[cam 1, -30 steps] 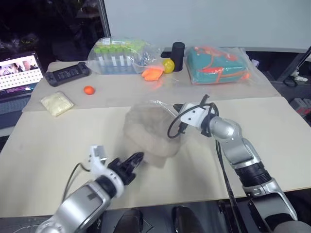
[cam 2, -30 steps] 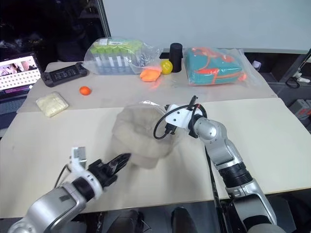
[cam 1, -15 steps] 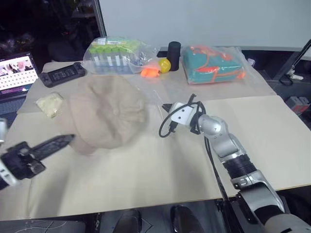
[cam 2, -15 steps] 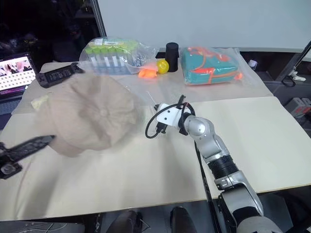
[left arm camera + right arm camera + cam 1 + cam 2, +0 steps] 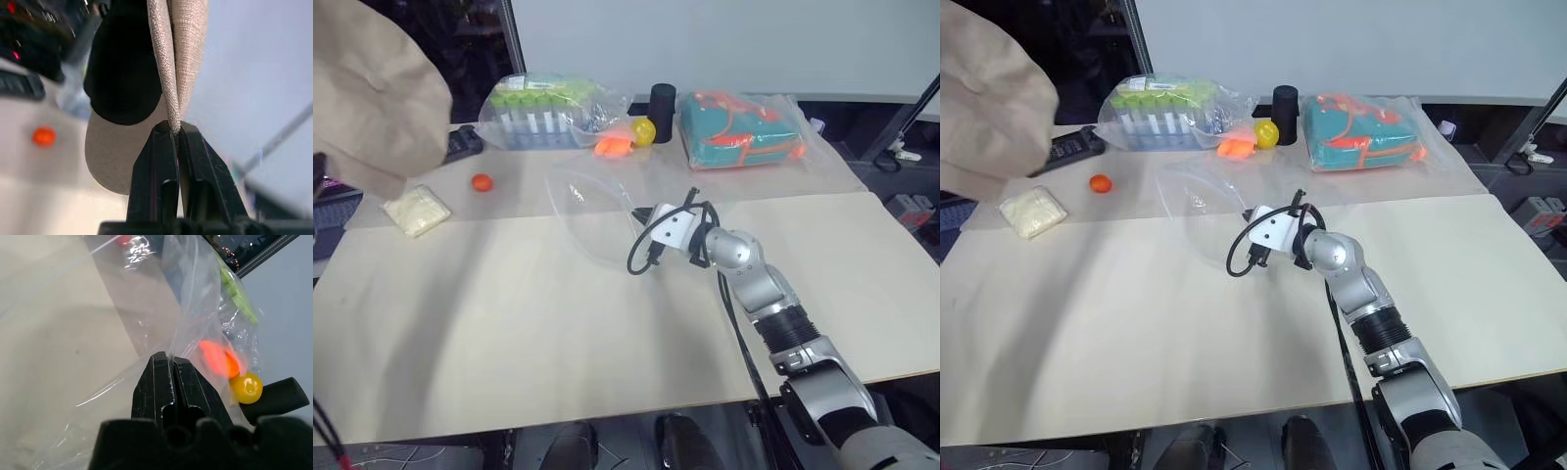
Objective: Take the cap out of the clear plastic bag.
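Observation:
The tan cap [image 5: 372, 88] hangs high at the far left, clear of the table, its fabric edge pinched in my shut left gripper [image 5: 176, 129]. The clear plastic bag [image 5: 592, 211] lies empty and crinkled on the table [image 5: 558, 333] near the middle. My right gripper [image 5: 171, 362] is shut on the bag's edge at its right side, low over the tabletop. The cap is well apart from the bag, up and to the left of it.
Along the back stand a bag of green-capped tubes [image 5: 553, 110], a black cylinder [image 5: 662, 100], a yellow ball [image 5: 652, 130] and a bag with a teal-and-orange item [image 5: 744, 130]. A small orange ball [image 5: 482, 182] and a pale-yellow packet [image 5: 421, 210] lie at left.
My left gripper has carried the cap up and to the left, out of the bag and off the table. The bag stays held by the right gripper, now empty.

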Robot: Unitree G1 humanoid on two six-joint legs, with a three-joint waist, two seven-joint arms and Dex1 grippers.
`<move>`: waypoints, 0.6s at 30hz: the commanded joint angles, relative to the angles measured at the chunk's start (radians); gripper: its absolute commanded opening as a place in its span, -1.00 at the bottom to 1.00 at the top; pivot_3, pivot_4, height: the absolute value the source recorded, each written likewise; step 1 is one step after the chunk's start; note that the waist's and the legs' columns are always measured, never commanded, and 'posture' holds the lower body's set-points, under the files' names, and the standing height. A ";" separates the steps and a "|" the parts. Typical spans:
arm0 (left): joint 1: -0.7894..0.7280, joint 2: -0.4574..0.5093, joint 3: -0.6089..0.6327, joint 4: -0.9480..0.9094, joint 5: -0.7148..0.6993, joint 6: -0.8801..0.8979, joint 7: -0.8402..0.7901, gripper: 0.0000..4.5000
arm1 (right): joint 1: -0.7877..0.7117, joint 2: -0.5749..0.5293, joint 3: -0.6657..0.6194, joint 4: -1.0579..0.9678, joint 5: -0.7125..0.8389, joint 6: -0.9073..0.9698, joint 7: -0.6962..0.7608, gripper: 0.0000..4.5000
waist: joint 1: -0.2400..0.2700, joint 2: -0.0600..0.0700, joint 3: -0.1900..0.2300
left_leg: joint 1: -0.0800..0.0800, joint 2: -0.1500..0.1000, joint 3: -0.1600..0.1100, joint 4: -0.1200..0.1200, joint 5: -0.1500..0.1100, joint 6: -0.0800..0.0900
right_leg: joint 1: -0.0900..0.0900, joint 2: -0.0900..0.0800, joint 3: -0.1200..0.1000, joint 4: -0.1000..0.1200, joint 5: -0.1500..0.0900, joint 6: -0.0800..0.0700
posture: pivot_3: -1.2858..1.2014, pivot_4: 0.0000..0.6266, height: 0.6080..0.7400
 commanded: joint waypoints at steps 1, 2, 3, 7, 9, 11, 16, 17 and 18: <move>-0.109 -0.076 -0.112 -0.080 -0.062 -0.082 0.127 -0.99 | -0.021 -0.004 -0.023 -0.031 0.018 -0.003 -0.004 -1.00 | 0.002 0.000 0.000 | 0.000 0.000 0.000 0.000 0.000 0.000 | 0.000 0.000 0.000 0.000 0.000 0.000 | 0.03 -0.52 1.00; -0.140 -0.100 -0.145 -0.099 -0.069 -0.097 0.152 -0.99 | -0.021 -0.005 -0.023 -0.033 0.016 -0.001 -0.004 -1.00 | 0.003 0.000 0.000 | 0.000 0.000 0.000 0.000 0.000 0.000 | 0.000 0.000 0.000 0.000 0.000 0.000 | 0.03 -0.52 1.00; -0.182 -0.144 -0.183 -0.124 -0.089 -0.120 0.179 -0.99 | -0.022 -0.005 -0.024 -0.035 0.015 0.003 -0.005 -1.00 | 0.005 -0.001 0.000 | 0.000 0.000 0.000 0.000 0.000 -0.001 | 0.000 0.000 0.000 0.000 0.000 0.000 | 0.03 -0.52 1.00; -0.256 -0.283 -0.285 -0.143 -0.061 -0.182 0.240 -0.99 | -0.026 -0.002 -0.027 -0.047 0.014 0.021 -0.008 -1.00 | 0.009 -0.002 -0.001 | 0.000 0.000 -0.001 0.000 0.001 -0.002 | 0.000 0.001 0.000 0.000 0.001 0.001 | 0.03 -0.52 1.00; -0.252 -0.348 -0.300 -0.107 -0.010 -0.219 0.255 -0.99 | -0.026 -0.001 -0.029 -0.056 0.015 0.029 -0.008 -1.00 | 0.003 -0.002 -0.001 | 0.000 -0.001 0.000 0.000 0.001 -0.002 | 0.000 0.001 0.001 0.001 0.001 0.001 | 0.03 -0.52 1.00; -0.223 -0.387 -0.309 -0.058 0.046 -0.231 0.258 -0.99 | -0.028 -0.002 -0.033 -0.064 0.018 0.040 -0.007 -1.00 | -0.004 -0.002 -0.001 | 0.001 -0.001 0.001 0.000 0.001 -0.002 | 0.000 0.001 0.001 0.001 0.001 0.001 | 0.03 -0.52 1.00; -0.127 -0.495 -0.279 0.145 0.098 -0.254 0.296 -0.66 | -0.027 -0.012 -0.049 -0.090 0.023 0.066 -0.003 -1.00 | -0.007 -0.002 -0.001 | 0.002 -0.001 0.001 0.000 0.001 -0.001 | 0.000 0.002 0.002 0.003 0.001 0.001 | 0.03 -0.52 1.00; -0.107 -0.493 -0.298 0.153 0.120 -0.224 0.277 -0.53 | -0.027 -0.013 -0.051 -0.095 0.023 0.071 -0.002 -1.00 | -0.005 -0.002 -0.001 | 0.003 -0.001 0.002 0.000 0.001 -0.001 | 0.001 0.002 0.002 0.003 0.001 0.001 | 0.03 -0.52 1.00; -0.094 -0.501 -0.307 0.154 0.114 -0.205 0.277 -0.34 | -0.026 -0.013 -0.052 -0.100 0.024 0.076 -0.001 -1.00 | -0.003 -0.002 -0.001 | 0.002 -0.001 0.001 0.000 0.001 -0.001 | 0.001 0.002 0.002 0.002 0.001 0.001 | 0.03 -0.52 1.00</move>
